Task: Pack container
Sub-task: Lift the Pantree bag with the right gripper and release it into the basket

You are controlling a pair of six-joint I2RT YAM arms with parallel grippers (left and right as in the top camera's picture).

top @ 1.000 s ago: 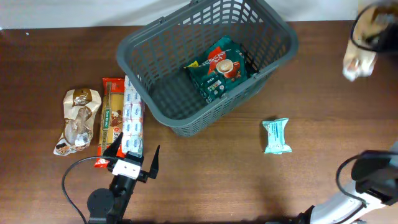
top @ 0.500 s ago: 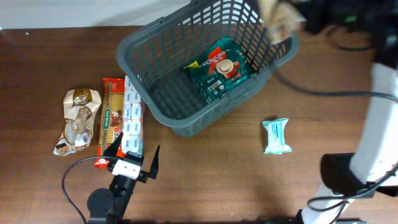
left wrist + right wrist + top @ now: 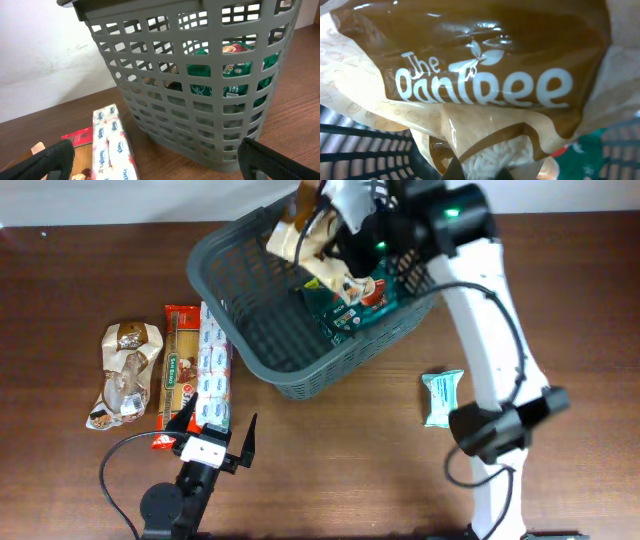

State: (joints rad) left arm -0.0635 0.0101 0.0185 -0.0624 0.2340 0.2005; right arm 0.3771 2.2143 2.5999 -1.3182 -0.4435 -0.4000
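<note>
Both right fingers clench a brown rice packet above the container; left fingers spread wide

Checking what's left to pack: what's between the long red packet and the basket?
A white-and-blue pack of tissues, lying alongside the red packet, left of the basket. The overhead view shows it best.

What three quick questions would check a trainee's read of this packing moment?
1. True or false: the right pincer holds a Pantree rice bag over the basket.
2. What already lies in the basket? A green coffee packet; B a tin; C nothing yet.
3. Fill in: the left pincer stands ____ (open or shut).
Key: 1 true; 2 A; 3 open.
</note>
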